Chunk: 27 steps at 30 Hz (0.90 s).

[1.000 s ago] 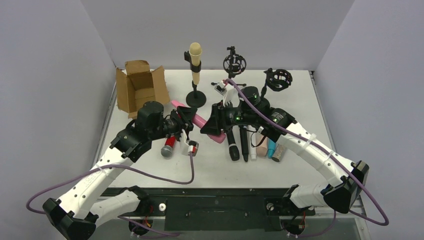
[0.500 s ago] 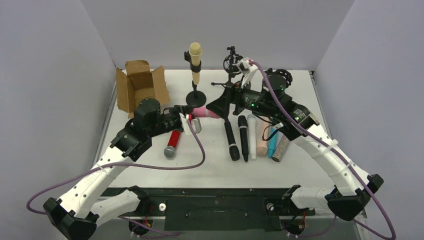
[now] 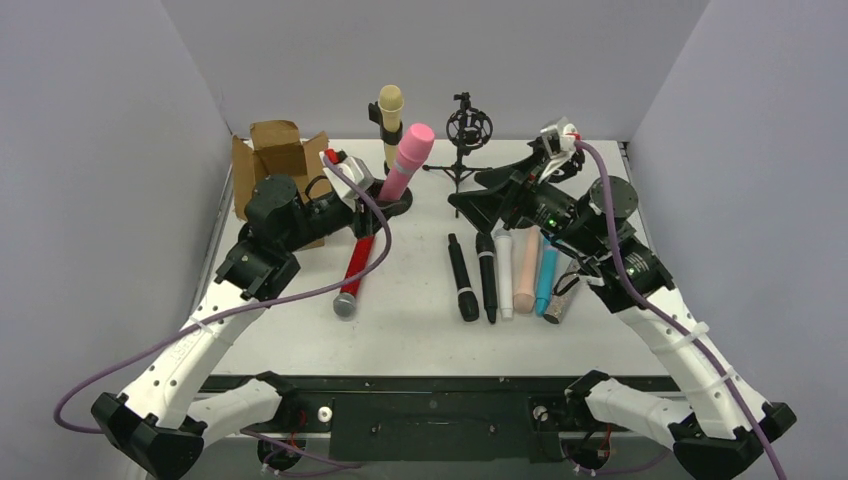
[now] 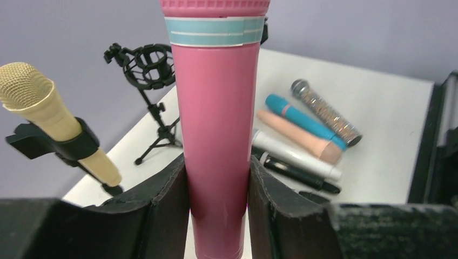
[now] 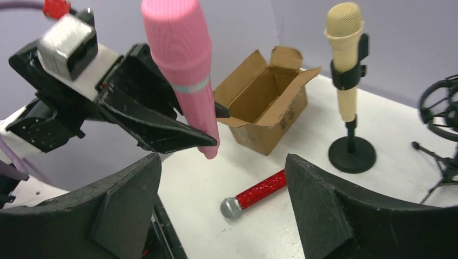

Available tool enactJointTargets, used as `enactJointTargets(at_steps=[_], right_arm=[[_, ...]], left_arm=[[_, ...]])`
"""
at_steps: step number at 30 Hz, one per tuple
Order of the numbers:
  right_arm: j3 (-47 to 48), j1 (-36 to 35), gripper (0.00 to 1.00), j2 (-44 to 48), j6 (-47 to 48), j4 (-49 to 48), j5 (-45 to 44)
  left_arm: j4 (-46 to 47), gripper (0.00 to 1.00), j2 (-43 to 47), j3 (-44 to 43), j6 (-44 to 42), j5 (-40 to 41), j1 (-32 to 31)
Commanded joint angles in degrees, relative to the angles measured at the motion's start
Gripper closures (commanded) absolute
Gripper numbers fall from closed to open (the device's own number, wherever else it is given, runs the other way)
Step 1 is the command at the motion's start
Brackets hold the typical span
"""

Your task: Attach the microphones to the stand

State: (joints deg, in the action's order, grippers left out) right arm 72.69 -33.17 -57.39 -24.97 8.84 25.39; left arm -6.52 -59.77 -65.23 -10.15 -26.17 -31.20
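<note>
While the left end effector (image 4: 217, 181) clamps the pink microphone (image 4: 216, 108) low on its barrel — head up, tilted, beside the clipped cream-yellow microphone (image 3: 390, 110) — I'd swing it to the empty shock mount (image 3: 468, 127) and seat it squarely. Left arm (image 3: 215, 320) reaches forward, wrist raised; right end effector (image 5: 222, 183) gapes wide, empty, over the table (image 3: 420, 335).
</note>
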Motion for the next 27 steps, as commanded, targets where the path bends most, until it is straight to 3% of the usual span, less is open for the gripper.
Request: enactJointTargets(at_steps=[1,9,16,18,22,24,26,27], right_arm=[[-2.0,-0.8,0.20,-2.9,-3.5,-12.8,8.4],[4.4,-7.2,0.20,-9.8,-0.1,-13.9,8.9],[5.3,-8.4,0.23,-13.4,-1.5,-18.8,6.2],[7.0,-8.7,0.30,-14.9,-1.4,-18.2,5.7],[9.2,-9.1,0.53,-17.4,-0.5,-15.8,3.6],[9.7,-9.2,0.67,-17.9,0.3,-15.1,2.6],[10.0,-9.0,0.90,-17.9,1.2,-14.9,1.6],[10.1,-8.9,0.96,-17.8,2.2,-14.5,0.7]], left_arm=[[9.0,1.00,-1.6,-4.4,15.4,-6.2,0.6],[10.9,1.00,-3.3,-5.2,20.2,-9.9,0.0],[10.5,1.00,-3.5,-6.1,20.4,-11.8,-0.1],[10.5,1.00,-3.4,-6.3,20.4,-13.0,-0.1],[10.2,1.00,-3.2,-6.5,19.7,-15.3,-0.2],[9.8,1.00,-3.1,-6.5,19.1,-16.3,-0.2],[9.3,1.00,-3.0,-6.2,18.3,-16.0,-0.3],[8.6,0.96,-2.9,-6.2,18.1,-15.5,-0.3]])
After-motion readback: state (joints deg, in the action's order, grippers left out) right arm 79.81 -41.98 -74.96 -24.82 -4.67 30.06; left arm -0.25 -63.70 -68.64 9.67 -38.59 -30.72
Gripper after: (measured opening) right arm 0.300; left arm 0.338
